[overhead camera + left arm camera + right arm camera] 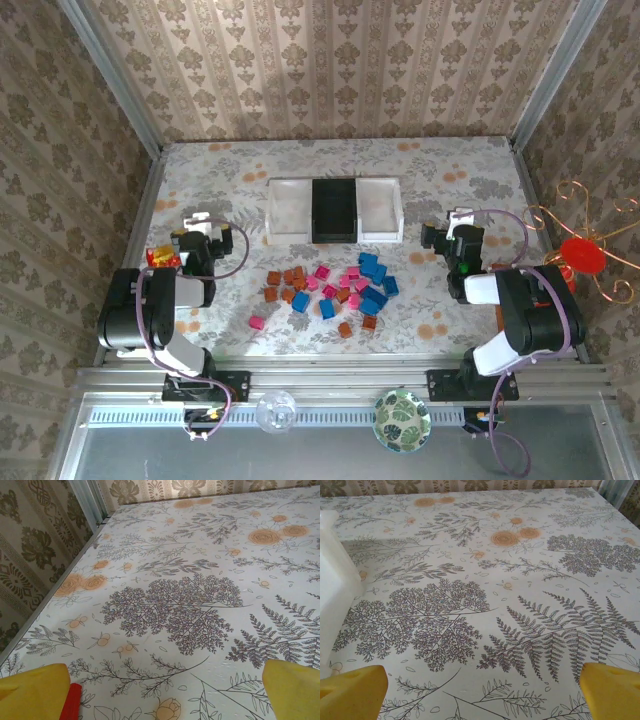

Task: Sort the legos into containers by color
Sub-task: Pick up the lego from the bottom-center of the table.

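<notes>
Legos (330,288) are in neither grasp. The left gripper (197,222) and right gripper (458,220) both stand spread wide and empty over bare table (450,170). The pile lies between them, inward of each and slightly nearer the bases. Blue bricks (372,280) lie rightward and orange-brown bricks (285,280) leftward, so neither arm is clearly closer. Containers (270,210) sit just beyond the pile.

Shiny packet (160,257), leaf-patterned cup (402,420)
</notes>
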